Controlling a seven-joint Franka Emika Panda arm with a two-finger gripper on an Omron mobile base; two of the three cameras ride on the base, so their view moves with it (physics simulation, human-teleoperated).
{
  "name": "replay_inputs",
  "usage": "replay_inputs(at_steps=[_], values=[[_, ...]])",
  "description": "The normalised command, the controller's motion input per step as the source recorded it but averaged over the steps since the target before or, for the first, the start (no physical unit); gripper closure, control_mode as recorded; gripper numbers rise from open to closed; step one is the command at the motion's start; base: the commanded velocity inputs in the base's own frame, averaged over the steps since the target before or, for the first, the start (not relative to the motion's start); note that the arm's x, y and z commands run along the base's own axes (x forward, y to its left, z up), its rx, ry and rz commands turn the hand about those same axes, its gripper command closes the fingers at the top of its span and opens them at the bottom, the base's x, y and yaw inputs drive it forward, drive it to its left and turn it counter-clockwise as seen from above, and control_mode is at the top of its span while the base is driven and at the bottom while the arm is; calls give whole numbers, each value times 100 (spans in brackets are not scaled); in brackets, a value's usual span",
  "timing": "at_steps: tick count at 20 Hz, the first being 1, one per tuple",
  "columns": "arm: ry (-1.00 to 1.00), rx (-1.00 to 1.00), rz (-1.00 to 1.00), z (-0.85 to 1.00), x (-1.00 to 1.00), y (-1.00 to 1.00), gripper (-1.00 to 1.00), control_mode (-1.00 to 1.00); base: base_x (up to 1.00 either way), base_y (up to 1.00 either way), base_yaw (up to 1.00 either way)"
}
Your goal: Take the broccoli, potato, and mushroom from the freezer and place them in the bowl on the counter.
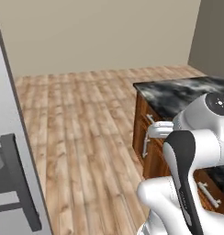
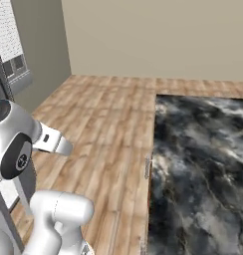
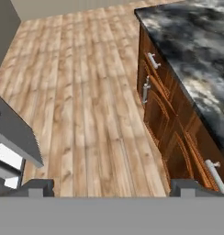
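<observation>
Counter of marbled stone tops brown cabinets beside bare wood floor, jaws spread wide, holding nothing.

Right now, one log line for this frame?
end effector: open, empty | over: wooden floor | counter: to one side | vegetables, bowl: unseen

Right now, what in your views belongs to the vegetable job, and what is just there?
Part of the job:
- counter, dark marbled slab
- end effector, open and holding nothing

Just there:
- brown cabinets under the counter, with silver handles
- wooden floor
- beige wall
- grey door panel at the left edge; I cannot tell if it is the freezer's
</observation>
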Motion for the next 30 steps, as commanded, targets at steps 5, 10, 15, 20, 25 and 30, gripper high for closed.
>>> replay_inputs(at_steps=[5, 10, 15, 20, 25, 30], values=[[0, 0, 0, 0, 0, 0, -100, 100, 100, -2, 0], [0, 0, 0, 0, 0, 0, -100, 100, 100, 0, 4], [0, 0, 0, 0, 0, 0, -100, 100, 100, 0, 22], [0, 0, 0, 0, 0, 0, -100, 100, 64, 2, 67], [0, 0, 0, 0, 0, 0, -100, 100, 1, 11, 92], [0, 0, 0, 0, 0, 0, -100, 100, 0, 10, 95]])
